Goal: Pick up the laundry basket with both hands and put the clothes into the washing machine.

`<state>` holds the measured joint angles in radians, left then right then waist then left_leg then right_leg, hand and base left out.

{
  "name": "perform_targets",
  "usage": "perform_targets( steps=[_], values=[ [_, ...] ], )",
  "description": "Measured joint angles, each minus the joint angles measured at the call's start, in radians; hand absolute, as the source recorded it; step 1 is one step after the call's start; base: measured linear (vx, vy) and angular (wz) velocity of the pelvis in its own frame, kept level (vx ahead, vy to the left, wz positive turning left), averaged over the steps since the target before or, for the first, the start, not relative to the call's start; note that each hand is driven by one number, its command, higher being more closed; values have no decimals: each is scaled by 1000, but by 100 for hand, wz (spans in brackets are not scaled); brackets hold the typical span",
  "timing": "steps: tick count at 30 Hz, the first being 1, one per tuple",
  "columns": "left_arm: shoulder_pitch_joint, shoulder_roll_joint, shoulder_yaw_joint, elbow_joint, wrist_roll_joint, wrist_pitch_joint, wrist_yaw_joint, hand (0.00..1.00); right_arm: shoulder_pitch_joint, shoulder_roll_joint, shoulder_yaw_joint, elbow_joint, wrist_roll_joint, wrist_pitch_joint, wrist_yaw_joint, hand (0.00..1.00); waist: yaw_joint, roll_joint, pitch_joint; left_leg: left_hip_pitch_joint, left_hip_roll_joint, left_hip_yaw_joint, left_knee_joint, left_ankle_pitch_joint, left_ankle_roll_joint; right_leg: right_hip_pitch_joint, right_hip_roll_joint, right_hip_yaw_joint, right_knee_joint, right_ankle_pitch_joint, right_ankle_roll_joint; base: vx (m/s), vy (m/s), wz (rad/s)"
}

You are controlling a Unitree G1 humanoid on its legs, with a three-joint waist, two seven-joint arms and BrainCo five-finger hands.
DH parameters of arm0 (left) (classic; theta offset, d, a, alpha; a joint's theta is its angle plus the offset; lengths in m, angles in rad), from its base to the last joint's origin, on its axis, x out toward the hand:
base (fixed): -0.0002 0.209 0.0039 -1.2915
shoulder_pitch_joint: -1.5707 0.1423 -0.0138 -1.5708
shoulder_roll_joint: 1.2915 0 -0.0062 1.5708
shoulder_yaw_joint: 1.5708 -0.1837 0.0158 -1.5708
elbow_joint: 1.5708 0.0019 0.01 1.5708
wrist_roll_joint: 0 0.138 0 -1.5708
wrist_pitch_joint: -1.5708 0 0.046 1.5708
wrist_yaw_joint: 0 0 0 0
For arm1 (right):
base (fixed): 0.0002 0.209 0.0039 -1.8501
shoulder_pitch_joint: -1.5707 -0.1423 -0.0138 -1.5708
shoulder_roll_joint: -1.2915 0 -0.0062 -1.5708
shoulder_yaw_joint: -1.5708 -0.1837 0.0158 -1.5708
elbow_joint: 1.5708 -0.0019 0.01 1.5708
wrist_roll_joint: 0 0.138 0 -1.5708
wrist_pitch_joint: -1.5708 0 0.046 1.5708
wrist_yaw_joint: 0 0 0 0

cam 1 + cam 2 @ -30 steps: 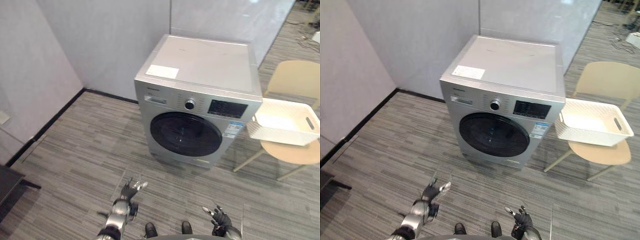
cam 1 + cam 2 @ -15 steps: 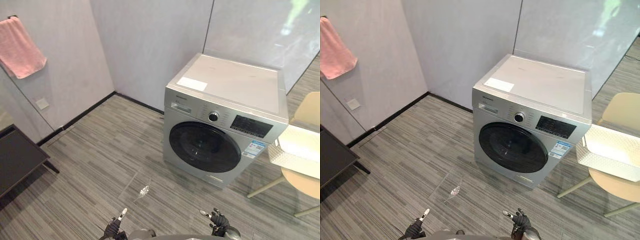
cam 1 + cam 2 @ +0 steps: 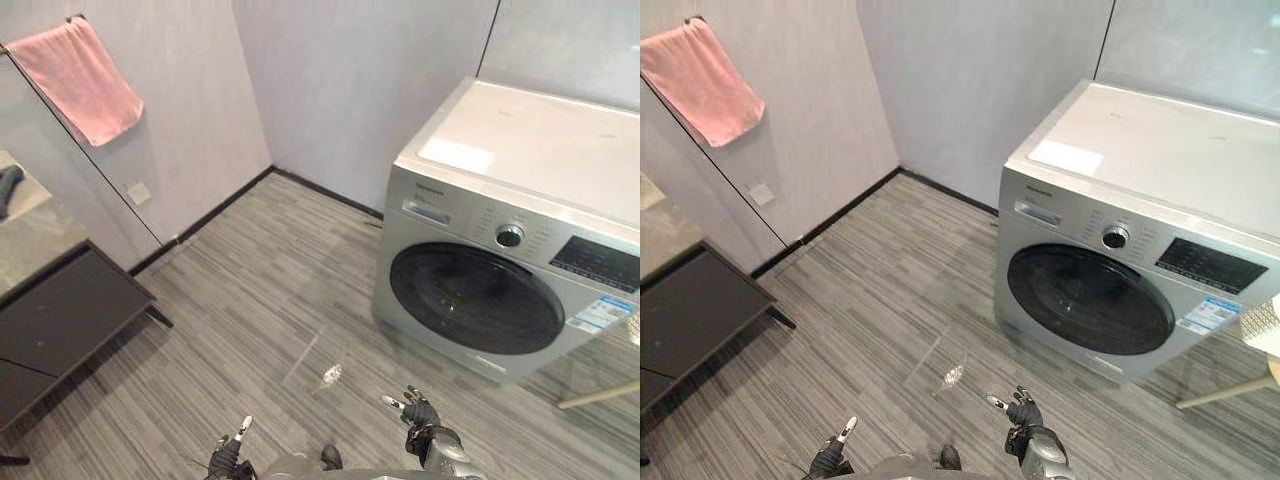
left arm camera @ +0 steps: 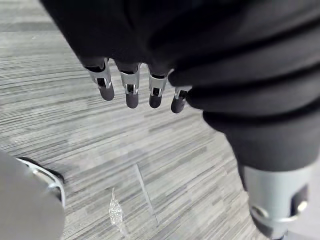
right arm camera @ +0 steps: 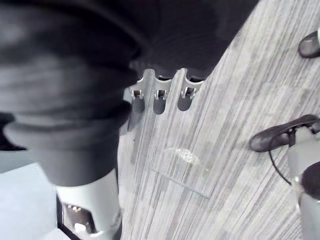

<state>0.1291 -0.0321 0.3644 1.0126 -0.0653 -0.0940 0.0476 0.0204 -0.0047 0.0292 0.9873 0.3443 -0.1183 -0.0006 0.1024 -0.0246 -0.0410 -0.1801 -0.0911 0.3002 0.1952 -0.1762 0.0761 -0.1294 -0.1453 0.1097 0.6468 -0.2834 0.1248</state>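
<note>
At the far right edge of the right eye view, a white latticed corner of the laundry basket [image 3: 1267,323] shows just beside the washing machine [image 3: 1140,190]. It sits above a pale chair leg [image 3: 1225,391] that slants down to the floor [image 3: 250,290]. What the basket holds cannot be made out from this sliver.

Both hands are low and well apart from the basket, with the whole front of the machine between it and them. The right hand [image 3: 419,411] hangs above the floor a little in front of the machine's lower left corner. The left hand [image 3: 227,457] is further to the left, at the bottom edge of the view. In the wrist views the left hand's fingers [image 4: 131,88] and the right hand's fingers [image 5: 160,99] point down, straight and loose, closed round nothing and touching nothing.

The silver machine stands against the grey wall with its round dark door [image 3: 475,298] closed. Above the door are a knob [image 3: 510,236] and a dark display panel [image 3: 602,263], and a white label [image 3: 457,155] lies flat on the top.

On the striped grey floor between the two hands and the machine lies a small glinting scrap of clear film [image 3: 330,375]. A pink towel [image 3: 85,80] hangs high on the left wall, with a wall socket [image 3: 138,192] lower down. A low dark cabinet [image 3: 60,320] stands against the same wall.
</note>
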Motion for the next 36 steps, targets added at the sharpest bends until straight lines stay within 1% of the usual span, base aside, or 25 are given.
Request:
perform_targets(
  steps=[1, 2, 3, 4, 6, 8, 9, 11, 12, 14, 15, 16, 17, 18, 19, 20, 23, 24, 25, 27, 28, 31, 33, 35, 36],
  values=[
    [-3, 21, -47, 0, -1, 0, 0, 0, 17, 2, 0, -5, 0, -2, 3, 0, -23, -11, -12, 33, -22, -36, -12, 13, 9, -57, -7, 3, 158, 41, 9, 382, 34, 98],
    [-5, 37, -77, -1, -1, 0, 0, 0, 23, 3, 0, -5, 0, -1, 4, 0, -38, -22, -14, 52, -33, -59, -16, 11, 15, -91, -11, 5, 257, 60, 1, 381, -18, 101],
    [-14, 44, -98, -1, -2, 1, 3, 0, 27, 0, -3, -6, 0, -1, 3, 0, -45, -30, -11, 66, -35, -85, -15, 20, 32, -143, -2, -2, 333, 55, -6, 329, -47, 65],
    [-24, 41, -103, -1, -2, 2, 6, 0, 26, -2, -6, -7, 0, -1, 2, 0, -40, -32, -9, 78, -34, -101, -19, 20, 33, -171, 7, -2, 357, 49, -16, 215, -43, 56],
    [-74, 32, -144, -4, -3, 2, 21, 0, 23, -2, -35, -32, 0, -2, -5, 0, -45, -24, 6, 111, -18, -171, -34, 22, 36, -246, 22, -23, 358, 8, -68, 235, -113, 87],
    [-110, 5, -169, -4, -4, -1, 23, 0, 3, -5, -53, -31, 1, -3, -18, 0, -63, -6, 31, 161, 5, -228, -45, 24, 32, -264, 24, -23, 252, -12, -49, 220, -151, 94],
    [-124, -11, -176, -5, -4, -4, 23, 0, 1, -4, -63, -33, 1, -6, -20, 0, -62, 9, 38, 190, 26, -265, -56, 22, 22, -266, 25, -13, 137, -9, -47, 234, -225, 89],
    [-132, -31, -178, -4, -3, -14, 22, 0, -4, 0, -65, -33, 1, -7, -22, 0, -66, 14, 36, 197, 55, -327, -57, 12, -9, -258, 22, 39, -97, 29, -32, 275, -304, 95],
    [-134, -37, -178, -3, -3, -22, 20, 0, -9, 0, -67, -32, 1, -8, -22, 0, -65, 8, 38, 194, 68, -368, -55, 0, -37, -249, 8, 76, -251, 89, -31, 177, -258, 96],
    [-117, -39, -174, 1, -1, -23, 18, 0, -2, 2, -72, -31, 2, -7, -23, 0, -67, -16, 39, 199, 77, -443, -36, -27, -89, -206, -54, 81, -394, 191, -35, 215, -372, 115],
    [-107, -34, -172, 3, 0, -23, 19, 0, 1, 2, -72, -30, 3, -6, -23, 0, -64, -32, 39, 205, 82, -458, -29, -39, -106, -187, -68, 45, -400, 250, 11, 239, -601, 111],
    [-97, -31, -165, 30, 9, -21, 18, 0, 8, -5, -71, -30, 7, -5, -22, 0, -64, -4, 47, 209, 128, -481, -15, -54, -135, -164, -55, -28, -371, 274, 35, 170, -499, 111],
    [-98, -36, -153, 44, 33, -19, 15, 0, 13, -19, -75, -28, 8, -2, -23, 0, -67, 20, 39, 212, 164, -469, -23, -45, -154, -151, -42, -88, -353, 239, 25, 198, -535, 122],
    [-99, -39, -145, 63, 51, -18, 14, 0, 5, -34, -74, -19, 7, 2, -22, 0, -64, 34, 31, 215, 190, -428, -55, 0, -184, -153, -29, -120, -326, 210, 8, 127, -288, 94],
    [-100, -39, -132, 68, 61, -17, 11, 0, -5, -41, -72, -11, 5, 5, -20, 0, -61, 36, 31, 218, 202, -418, -75, 27, -192, -151, -25, -135, -323, 204, 2, 135, -347, 59],
    [-101, -37, -118, 82, 75, -10, 10, 0, -35, -53, -71, 23, 0, 8, -17, 0, -61, 38, 27, 224, 220, -405, -116, 79, -216, -141, -8, -158, -341, 203, -13, 99, -331, 34],
    [-106, -23, -119, 105, 78, 1, 1, 0, -73, -82, -67, 69, -6, 11, -13, 0, -70, 55, 12, 196, 274, -407, -147, 155, -248, -102, 39, -223, -434, 232, -54, 106, -300, 42],
    [-105, -12, -119, 112, 76, 1, 2, 0, -72, -83, -66, 80, -6, 10, -13, 0, -88, 46, 10, 175, 288, -408, -140, 183, -259, -82, 51, -254, -471, 243, -69, 94, -203, 55],
    [-106, -7, -120, 115, 76, 1, 2, 0, -73, -83, -66, 87, -6, 9, -13, 0, -90, 44, 10, 166, 292, -407, -131, 190, -262, -72, 59, -268, -483, 245, -72, 72, -156, 62],
    [-113, 21, -135, 117, 75, 1, 8, 0, -68, -80, -67, 126, -3, 8, -13, 0, -94, 23, 16, 86, 305, -389, 9, 194, -260, -25, 74, -321, -521, 252, -95, 73, -157, 66],
    [-114, 33, -149, 116, 75, 0, 14, 0, -60, -81, -67, 140, -2, 8, -11, 0, -95, 19, 20, 48, 316, -346, 98, 202, -248, 9, 78, -348, -531, 255, -103, 63, -145, 63],
    [-113, 52, -191, 115, 75, -3, 20, 0, -7, -73, -70, 148, -1, 6, 3, 0, -93, 7, 35, 15, 325, -228, 178, 234, -197, 90, 63, -429, -547, 247, -123, 35, -121, 77],
    [-110, 49, -219, 116, 78, -2, 18, 0, 9, -84, -80, 148, 1, 3, 0, 0, -95, 22, 35, 11, 286, -171, 124, 236, -191, 94, 54, -468, -546, 245, -123, -9, -21, 68],
    [-103, 51, -219, 120, 79, -1, 19, 0, 21, -89, -115, 148, 8, 2, -3, 0, -97, 38, 45, 44, 230, -151, -40, 237, -190, 89, 60, -503, -545, 240, -117, -47, 32, 61],
    [-96, 53, -218, 120, 87, 0, 18, 0, 28, -92, -120, 146, 17, 2, -4, 0, -98, 49, 45, 61, 224, -151, -94, 235, -187, 87, 73, -508, -545, 231, -109, -83, 86, 49]
  ],
)
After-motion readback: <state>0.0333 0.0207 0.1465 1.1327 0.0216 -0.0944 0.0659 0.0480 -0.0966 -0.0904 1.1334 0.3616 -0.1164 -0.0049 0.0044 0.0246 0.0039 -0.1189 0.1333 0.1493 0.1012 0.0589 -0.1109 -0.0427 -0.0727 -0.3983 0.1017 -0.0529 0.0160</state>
